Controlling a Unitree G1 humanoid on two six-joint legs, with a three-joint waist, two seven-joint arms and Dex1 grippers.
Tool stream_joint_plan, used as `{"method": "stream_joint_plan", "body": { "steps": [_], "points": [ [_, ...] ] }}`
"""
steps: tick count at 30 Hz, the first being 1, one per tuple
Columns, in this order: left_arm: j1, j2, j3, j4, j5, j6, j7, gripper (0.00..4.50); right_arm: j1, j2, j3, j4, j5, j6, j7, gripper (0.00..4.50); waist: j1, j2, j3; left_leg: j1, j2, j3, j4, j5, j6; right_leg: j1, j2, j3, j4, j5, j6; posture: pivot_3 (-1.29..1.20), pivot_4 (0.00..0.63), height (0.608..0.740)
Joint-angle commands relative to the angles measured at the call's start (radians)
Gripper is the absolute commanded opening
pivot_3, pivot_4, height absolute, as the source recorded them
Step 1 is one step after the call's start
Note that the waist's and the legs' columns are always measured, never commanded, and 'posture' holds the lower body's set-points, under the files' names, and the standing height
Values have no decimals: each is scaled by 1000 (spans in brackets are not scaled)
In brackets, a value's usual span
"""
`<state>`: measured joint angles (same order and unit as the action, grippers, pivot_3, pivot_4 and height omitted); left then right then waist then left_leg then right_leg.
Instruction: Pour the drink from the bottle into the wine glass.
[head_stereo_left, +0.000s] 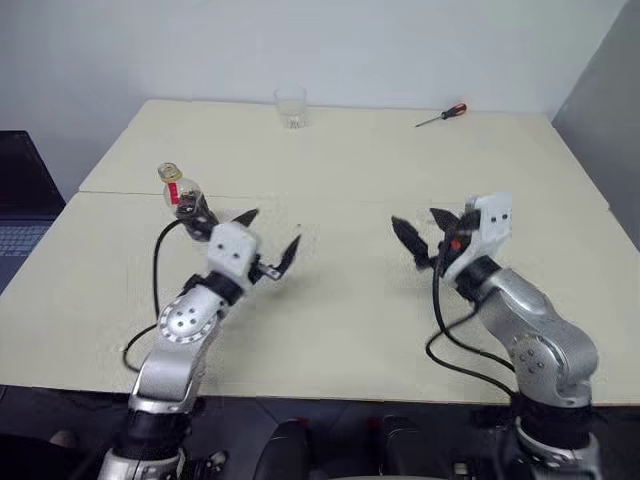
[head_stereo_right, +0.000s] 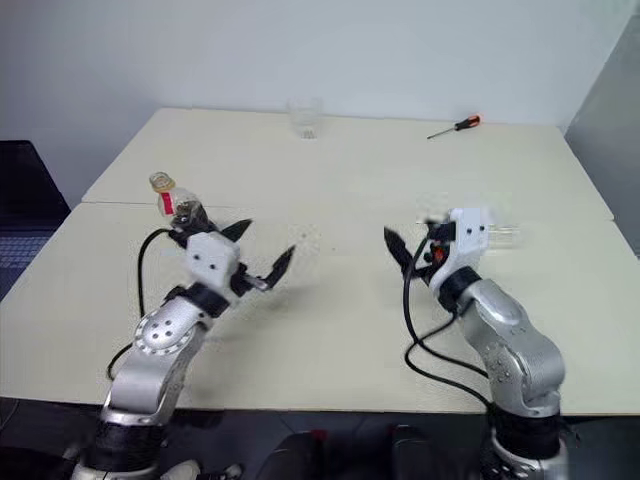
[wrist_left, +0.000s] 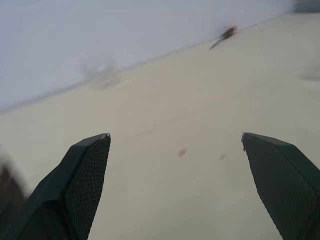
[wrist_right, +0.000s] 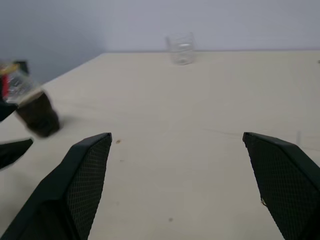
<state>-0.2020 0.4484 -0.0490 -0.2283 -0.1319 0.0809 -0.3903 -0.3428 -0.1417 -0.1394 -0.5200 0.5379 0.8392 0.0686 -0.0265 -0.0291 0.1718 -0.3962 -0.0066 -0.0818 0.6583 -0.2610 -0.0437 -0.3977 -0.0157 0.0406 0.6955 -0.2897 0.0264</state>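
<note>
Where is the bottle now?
The bottle stands on the table's left side, just behind the open left gripper, well in front of the tumbler.

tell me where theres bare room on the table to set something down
Bare: the wide stretch between the tumbler, the screwdriver and the two grippers. Crowded: the near left, where the bottle stands beside the left gripper.

tumbler (head_stereo_left: 290, 107): table (head_stereo_left: 350, 330) far edge; screwdriver (head_stereo_left: 442, 115): far right; laptop (head_stereo_left: 20, 215): left
</note>
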Motion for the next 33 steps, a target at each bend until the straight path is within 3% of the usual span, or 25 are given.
{"method": "stream_joint_plan", "body": {
  "steps": [1, 5, 15, 18, 22, 26, 30, 33],
  "points": [
    [-9, -2, -33, -4, -28, -55, -99, 4463, -80, 95, -105, 22, 32, 77, -178, 4500, -7, 0, 0, -1, 0, 1, -2, 0, 0, -2, -2, 1, 0, 0, 0, 0, 150, 740],
    [-19, -62, 5, -41, -195, 90, -136, 4463, -103, 97, -91, 34, -15, 78, -213, 4500, -6, 1, 0, -4, 0, 1, -2, 0, 0, -7, -3, 2, 1, 0, 0, 0, 150, 740],
    [86, -33, 42, -202, -303, 217, -171, 4463, -120, 203, -158, 96, -6, 64, -320, 4500, -9, 1, 0, -3, 0, 1, -2, 0, 0, -7, -2, 2, 2, 0, 0, 0, 150, 740],
    [115, -32, 45, -233, -293, 221, -163, 4463, -132, 168, -118, 144, -57, 23, -283, 4500, -6, 2, 0, -3, 0, 1, -2, 0, 0, -7, -2, 2, 2, 0, 0, 0, 150, 740],
    [133, -31, 60, -234, -263, 213, -139, 4463, -120, -10, 34, 203, -210, -80, -162, 4500, -5, 3, 1, -3, -1, 2, -1, 0, 0, -6, -2, 1, 2, 0, 0, 0, 150, 740],
    [135, -36, 68, -230, -248, 206, -122, 4463, -94, -94, 86, 250, -301, -147, -124, 4500, -6, 3, 1, -3, -1, 2, -1, 0, 0, -6, -2, 1, 1, 0, 0, 0, 150, 740],
    [127, -52, 59, -222, -238, 206, -106, 4463, -87, 9, 5, 271, -230, -125, -155, 4500, -7, 3, 1, -3, 0, 2, -1, 0, 0, -6, -2, 2, 1, 0, 0, 0, 150, 740],
    [123, -59, 56, -221, -234, 207, -106, 4463, -140, 140, -141, 293, -112, -81, -236, 4500, -7, 3, 1, -3, 1, 1, -2, 0, 0, -7, -2, 2, 2, 0, 0, 0, 150, 740]
  ]
}}
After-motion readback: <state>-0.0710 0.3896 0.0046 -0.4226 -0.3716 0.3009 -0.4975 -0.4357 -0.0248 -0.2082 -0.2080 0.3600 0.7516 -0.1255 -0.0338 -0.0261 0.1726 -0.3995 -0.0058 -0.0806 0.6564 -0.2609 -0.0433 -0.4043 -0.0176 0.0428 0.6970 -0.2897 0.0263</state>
